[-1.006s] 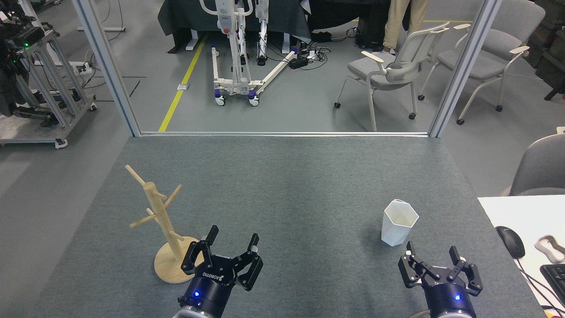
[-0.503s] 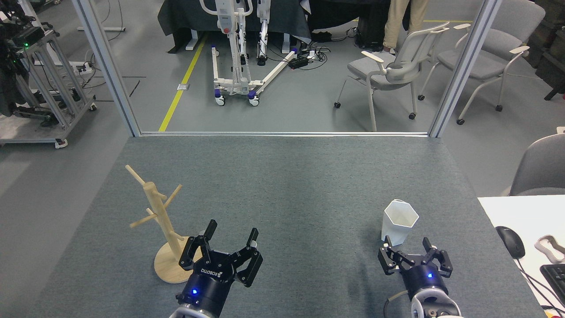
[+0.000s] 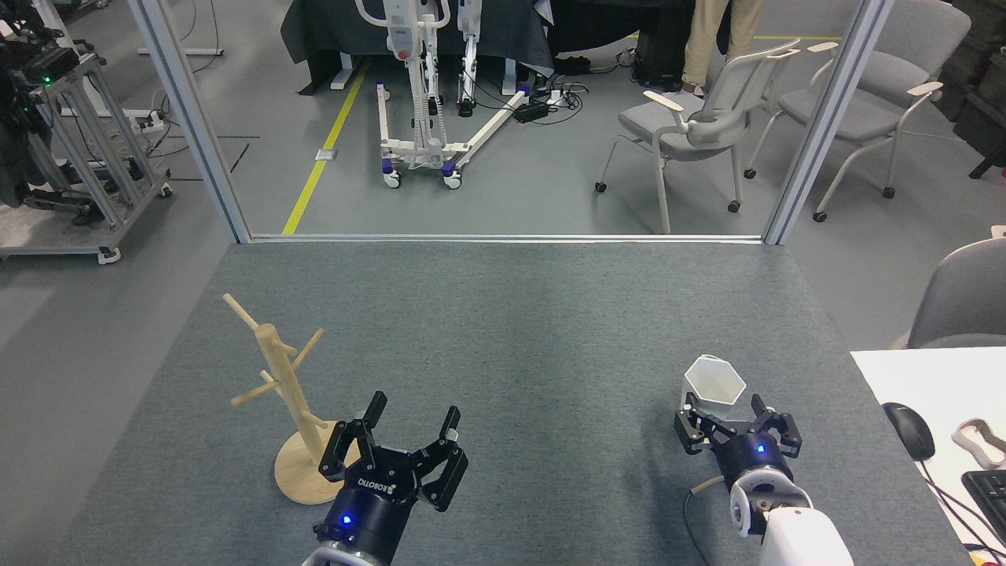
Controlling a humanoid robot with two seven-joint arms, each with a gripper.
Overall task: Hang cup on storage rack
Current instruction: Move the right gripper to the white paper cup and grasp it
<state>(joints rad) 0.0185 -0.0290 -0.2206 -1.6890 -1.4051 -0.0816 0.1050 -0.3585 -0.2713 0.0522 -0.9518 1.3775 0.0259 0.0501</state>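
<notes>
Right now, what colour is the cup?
White, matte; the cup shows in the head view, the only view given.

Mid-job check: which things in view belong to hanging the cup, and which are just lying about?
Job:
cup, upright, right gripper open just in front of it
storage rack, pegs bare
left gripper, open beside the rack base

Lying about:
mouse
keyboard
chairs

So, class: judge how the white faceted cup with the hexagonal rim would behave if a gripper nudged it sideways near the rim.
The white faceted cup narrows toward its base, so it would probably tip rather than slide. It stands empty, so it is likely light. Its flat facets should limit rolling.
</notes>
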